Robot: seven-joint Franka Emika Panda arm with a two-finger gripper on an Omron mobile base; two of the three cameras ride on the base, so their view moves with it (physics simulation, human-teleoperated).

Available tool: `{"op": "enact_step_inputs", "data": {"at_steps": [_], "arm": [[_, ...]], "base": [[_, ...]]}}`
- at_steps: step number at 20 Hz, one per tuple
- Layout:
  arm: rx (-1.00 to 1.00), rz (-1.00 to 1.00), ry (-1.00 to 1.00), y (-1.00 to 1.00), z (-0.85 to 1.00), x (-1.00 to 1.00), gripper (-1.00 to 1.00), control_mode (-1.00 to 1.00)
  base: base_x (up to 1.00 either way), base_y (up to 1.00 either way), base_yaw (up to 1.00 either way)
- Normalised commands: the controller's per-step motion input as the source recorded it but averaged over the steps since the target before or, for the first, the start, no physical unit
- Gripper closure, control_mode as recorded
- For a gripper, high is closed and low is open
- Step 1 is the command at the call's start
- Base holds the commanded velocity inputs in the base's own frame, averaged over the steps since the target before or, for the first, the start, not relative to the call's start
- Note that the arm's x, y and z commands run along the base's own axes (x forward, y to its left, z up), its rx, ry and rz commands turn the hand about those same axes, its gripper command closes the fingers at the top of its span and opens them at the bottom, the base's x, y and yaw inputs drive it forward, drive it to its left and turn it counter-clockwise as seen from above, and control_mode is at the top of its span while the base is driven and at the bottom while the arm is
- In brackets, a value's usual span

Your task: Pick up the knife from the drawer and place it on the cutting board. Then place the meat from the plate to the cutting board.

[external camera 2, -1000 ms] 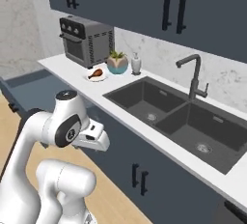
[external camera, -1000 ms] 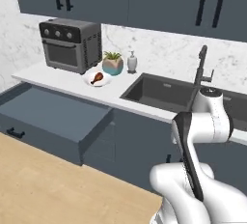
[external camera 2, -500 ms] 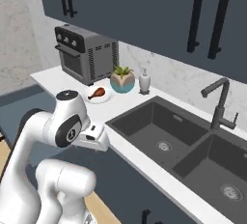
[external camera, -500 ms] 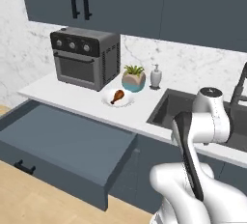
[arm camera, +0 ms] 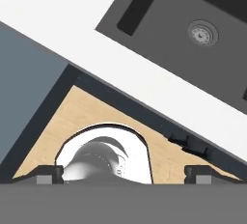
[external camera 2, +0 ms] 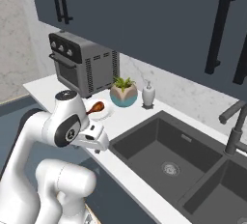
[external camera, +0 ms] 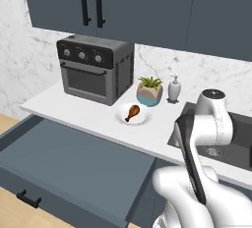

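The slate-blue drawer stands pulled out at the lower left, its inside bare where it shows; the knife is out of view. On the white counter, the meat, a reddish-brown drumstick, lies on the small white plate, in front of the plant pot. The same meat and plate sit just behind my arm's upper joint. My gripper points down over the counter edge, fingertips wide apart, open and holding nothing. The drawer lies to its left. The cutting board is out of view.
A dark toaster oven stands at the back left of the counter. A teal plant pot and a soap bottle stand by the wall. The dark double sink and its faucet lie to the right.
The base has driven left, so the whole scene has shifted right in the left base view and come closer in both base views. The arm holds the same pose and the gripper stays open.
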Motion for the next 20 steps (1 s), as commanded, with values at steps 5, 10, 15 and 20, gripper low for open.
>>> {"op": "enact_step_inputs", "data": {"at_steps": [5,10,15,20], "arm": [[0.0,0.0,0.0,0.0,0.0,0.0,-1.0,1.0],[0.01,-0.07,0.05,0.37,0.0,0.79,-1.0,-1.0],[0.0,-0.24,0.0,0.89,0.0,0.91,-1.0,-1.0],[0.03,-0.07,0.08,0.13,0.0,0.97,-1.0,-1.0]], "base": [[0.57,0.0,0.1],[0.18,0.0,0.0],[0.0,0.0,0.0],[0.0,0.0,0.0]]}}
